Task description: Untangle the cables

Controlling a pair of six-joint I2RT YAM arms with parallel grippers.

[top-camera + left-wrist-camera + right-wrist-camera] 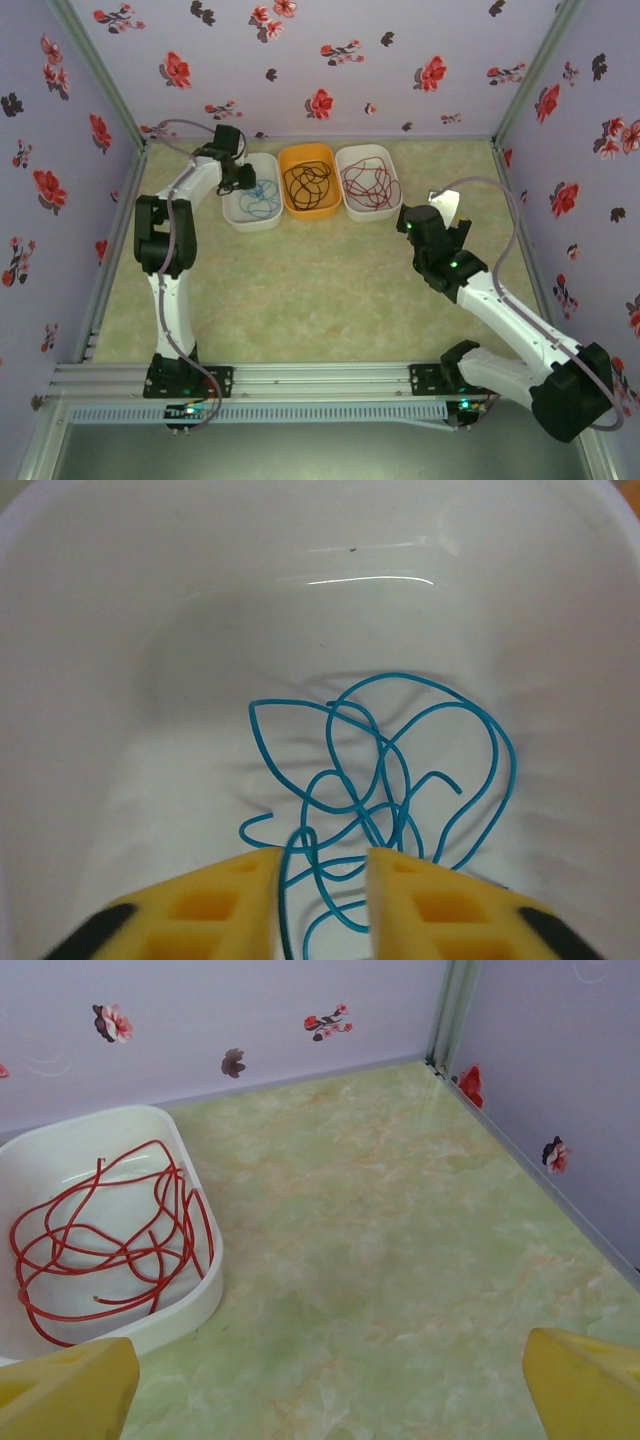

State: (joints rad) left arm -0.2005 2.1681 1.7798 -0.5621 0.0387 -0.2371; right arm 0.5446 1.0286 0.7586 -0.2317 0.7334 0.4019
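The cables lie sorted in three bins at the back of the table. A light blue cable (258, 200) curls in the left white bin (232, 212). A black one (308, 182) loops in the orange bin (308, 152), and a red one (370, 182) in the right white bin (347, 205). My left gripper (240, 180) is lowered into the left bin. In the left wrist view its gripper (322, 865) stands open, and loose strands of the blue cable (390, 815) run through the gap. My right gripper (330, 1380) is wide open over bare table, right of the red cable (110, 1250).
The three bins stand side by side against the back wall. Floral walls close in the table at left, back and right. Green marbled tabletop (320, 290) stretches in front of the bins. The right white bin's rim (205, 1290) is just left of my right gripper.
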